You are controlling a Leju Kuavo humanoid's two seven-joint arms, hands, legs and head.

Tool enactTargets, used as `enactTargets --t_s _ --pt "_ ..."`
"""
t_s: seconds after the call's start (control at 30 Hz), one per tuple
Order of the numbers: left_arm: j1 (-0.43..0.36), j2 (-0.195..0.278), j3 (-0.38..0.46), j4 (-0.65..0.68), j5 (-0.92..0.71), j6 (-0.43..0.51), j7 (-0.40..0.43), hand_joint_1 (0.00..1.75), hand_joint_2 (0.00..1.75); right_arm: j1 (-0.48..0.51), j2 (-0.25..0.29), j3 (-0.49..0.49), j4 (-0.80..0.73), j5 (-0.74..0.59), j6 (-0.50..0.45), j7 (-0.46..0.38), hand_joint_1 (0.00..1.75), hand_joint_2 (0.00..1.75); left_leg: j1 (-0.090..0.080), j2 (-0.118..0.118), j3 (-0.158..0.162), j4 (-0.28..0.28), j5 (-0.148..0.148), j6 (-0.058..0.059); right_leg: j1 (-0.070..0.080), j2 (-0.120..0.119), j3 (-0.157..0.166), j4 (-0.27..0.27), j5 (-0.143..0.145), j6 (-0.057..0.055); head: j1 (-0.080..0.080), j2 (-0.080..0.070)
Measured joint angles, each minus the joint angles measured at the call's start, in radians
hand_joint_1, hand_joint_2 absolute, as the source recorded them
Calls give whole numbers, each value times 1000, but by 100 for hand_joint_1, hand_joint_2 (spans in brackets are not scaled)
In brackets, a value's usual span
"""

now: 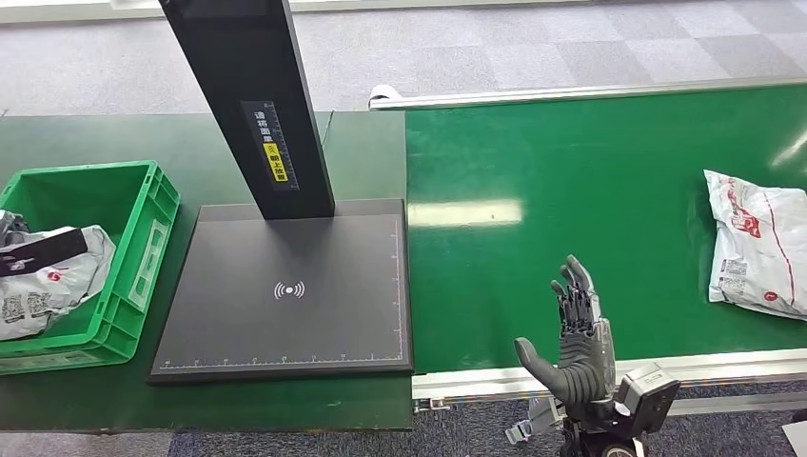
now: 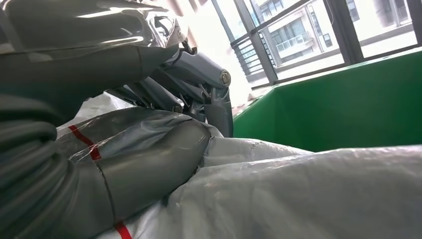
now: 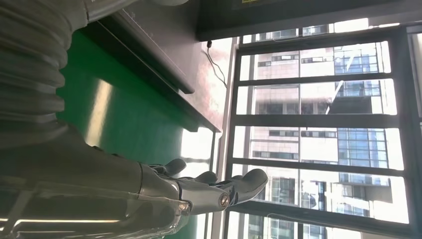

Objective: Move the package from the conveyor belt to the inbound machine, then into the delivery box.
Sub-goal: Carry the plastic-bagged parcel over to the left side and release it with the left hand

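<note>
A white-grey package (image 1: 57, 276) with red print lies in the green delivery box (image 1: 143, 248) at the far left. My left hand (image 1: 38, 251) is down inside the box on that package. The left wrist view shows the left hand (image 2: 149, 149) with a fold of the package (image 2: 298, 194) caught between its thumb and fingers, and the green box wall (image 2: 348, 99) behind. My right hand (image 1: 576, 333) is raised over the front edge of the conveyor belt (image 1: 571, 190), fingers spread, holding nothing. A second white package (image 1: 757, 243) lies on the belt at the far right.
The inbound machine's dark flat plate (image 1: 285, 295) sits between box and belt, with its black post (image 1: 257, 105) rising at the back. A metal rail (image 1: 666, 367) edges the belt's front. Windows (image 3: 318, 124) fill the background of the right wrist view.
</note>
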State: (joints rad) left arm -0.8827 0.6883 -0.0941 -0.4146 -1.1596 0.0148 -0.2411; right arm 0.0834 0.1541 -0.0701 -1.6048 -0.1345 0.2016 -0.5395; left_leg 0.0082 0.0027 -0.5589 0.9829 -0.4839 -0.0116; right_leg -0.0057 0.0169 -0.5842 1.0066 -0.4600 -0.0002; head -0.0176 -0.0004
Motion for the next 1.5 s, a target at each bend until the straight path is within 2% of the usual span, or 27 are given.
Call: enactTargets --t_s 0.07,0.1,0.37,0.6,0.87,1.2,1.33,1.5 --pt "13 2 7 -7 4 5 -2 34 175 2 2 -3 -1 6 4 0 0 175 0 0 0 0 0 0 0 0 0 0 0 0 0 0" --pt "23 2 13 -13 8 11 -4 0 175 4 3 -3 -1 9 8 0 0 175 0 0 0 0 0 0 0 0 0 0 0 0 0 0" --pt "119 -14 77 -89 65 72 -32 0 175 11 9 -5 -1 28 20 -10 0 175 0 0 0 0 0 0 0 0 -1 0 0 0 0 0" --pt "140 -46 104 -145 72 104 -34 0 175 9 12 -6 -1 28 20 -11 0 175 0 0 0 0 0 0 0 0 -1 0 0 0 0 0" --pt "164 -62 136 -172 117 127 -58 0 175 9 13 -7 -1 28 24 -11 0 175 0 0 0 0 0 0 0 0 -1 0 0 0 0 0" --pt "290 -119 211 -346 248 177 -120 0 175 9 13 -1 4 43 25 -9 0 175 0 0 0 0 0 0 0 0 -1 0 0 0 0 0" --pt "334 -174 249 -469 405 155 -188 0 175 -2 13 -1 5 46 12 9 0 175 0 -1 0 0 0 0 0 0 -1 0 0 0 0 0" --pt "452 -315 265 -723 699 23 -258 0 175 -14 15 4 13 53 5 33 0 175 -2 -1 0 0 -1 1 -2 0 -1 -1 0 0 0 0"
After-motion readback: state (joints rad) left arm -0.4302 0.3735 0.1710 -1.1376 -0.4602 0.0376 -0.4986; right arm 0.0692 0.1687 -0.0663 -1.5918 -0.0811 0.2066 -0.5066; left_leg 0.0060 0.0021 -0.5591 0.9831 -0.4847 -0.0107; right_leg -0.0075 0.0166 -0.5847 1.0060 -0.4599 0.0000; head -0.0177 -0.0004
